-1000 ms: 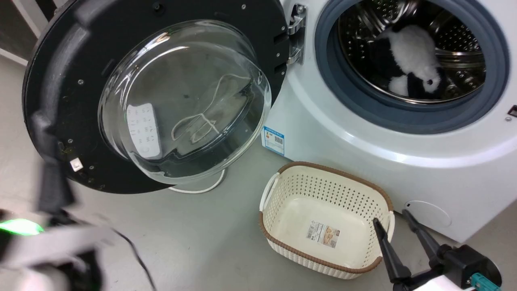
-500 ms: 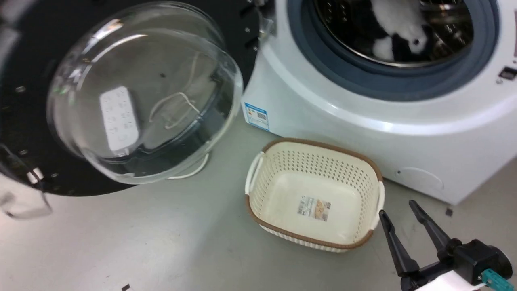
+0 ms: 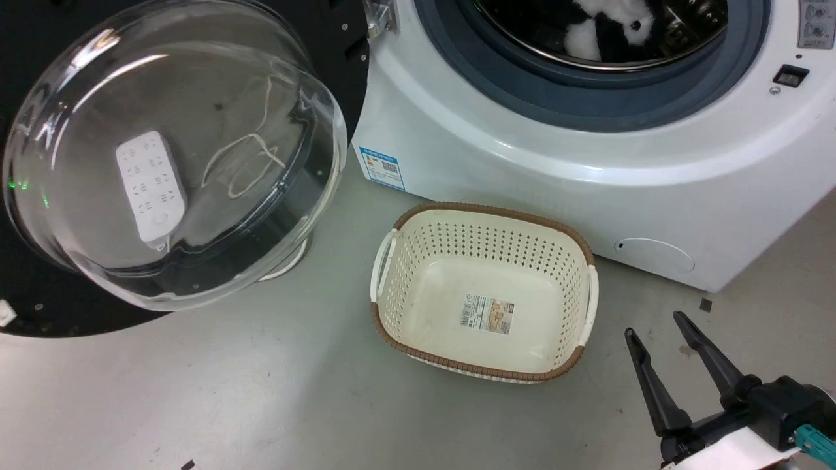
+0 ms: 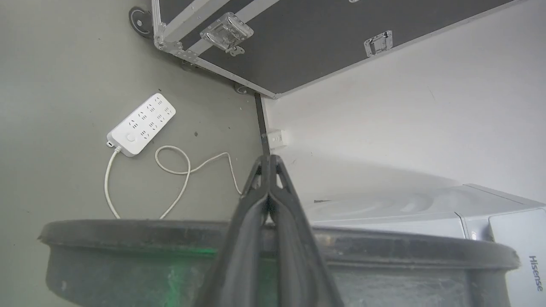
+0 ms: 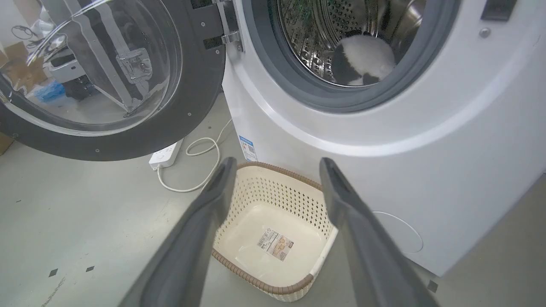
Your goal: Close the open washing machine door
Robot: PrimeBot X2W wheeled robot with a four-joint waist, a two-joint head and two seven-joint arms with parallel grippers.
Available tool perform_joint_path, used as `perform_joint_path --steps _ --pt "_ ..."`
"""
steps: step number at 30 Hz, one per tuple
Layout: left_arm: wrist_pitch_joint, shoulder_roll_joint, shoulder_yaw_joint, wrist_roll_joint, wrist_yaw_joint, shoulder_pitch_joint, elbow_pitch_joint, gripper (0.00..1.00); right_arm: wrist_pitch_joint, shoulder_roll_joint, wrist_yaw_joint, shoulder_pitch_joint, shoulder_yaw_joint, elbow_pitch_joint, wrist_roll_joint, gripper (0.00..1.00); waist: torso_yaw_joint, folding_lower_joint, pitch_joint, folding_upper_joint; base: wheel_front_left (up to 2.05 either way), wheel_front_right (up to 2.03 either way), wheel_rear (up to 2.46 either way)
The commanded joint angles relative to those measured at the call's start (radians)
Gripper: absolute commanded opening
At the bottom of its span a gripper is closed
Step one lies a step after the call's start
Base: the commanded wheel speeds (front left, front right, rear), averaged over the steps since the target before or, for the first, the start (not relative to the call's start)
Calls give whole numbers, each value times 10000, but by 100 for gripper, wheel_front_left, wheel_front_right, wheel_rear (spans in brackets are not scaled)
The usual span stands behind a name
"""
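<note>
Dark fingers of the right gripper stand spread and empty at the near right, just short of the cream basket on the floor. At the left, the washing machine door stands wide open, glass bowl bulging outward. In the left wrist view the left gripper, fingers pressed together, lies across the door's black rim; whether it touches I cannot tell. Farther off, the washing machine shows its drum with a black-and-white plush toy inside. The door is probably rigid and fairly heavy, swinging on its hinge. Its glossy rim looks slippery, so a flat push on the rim's outer edge, far from the hinge and off the glass, seems best.
</note>
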Motion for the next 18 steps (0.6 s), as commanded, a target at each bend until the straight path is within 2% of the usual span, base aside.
perform_joint_path --steps 1,5,9,15,18 --pt "343 -126 -149 -142 -33 255 27 0 -22 -34 -6 -109 -16 4 69 100 24 0 -60 0 0 0 0" --pt "1227 -170 -228 -448 -85 717 -165 0 -44 94 -6 -68 -46 142 71 100 84 0 -345 0 0 0 0" --pt "2312 -431 -386 -939 -337 1289 -706 0 -94 347 -6 0 -52 347 37 100 156 0 -788 0 0 0 0" --pt "3670 -1237 -659 -1705 -614 2303 -1873 0 -170 792 -6 124 -111 671 -77 100 262 0 -1525 0 0 0 0" --pt "4137 -1970 -625 -2352 -747 2713 -2531 0 -211 1005 -6 173 -284 801 -140 100 277 0 -1849 0 0 0 0"
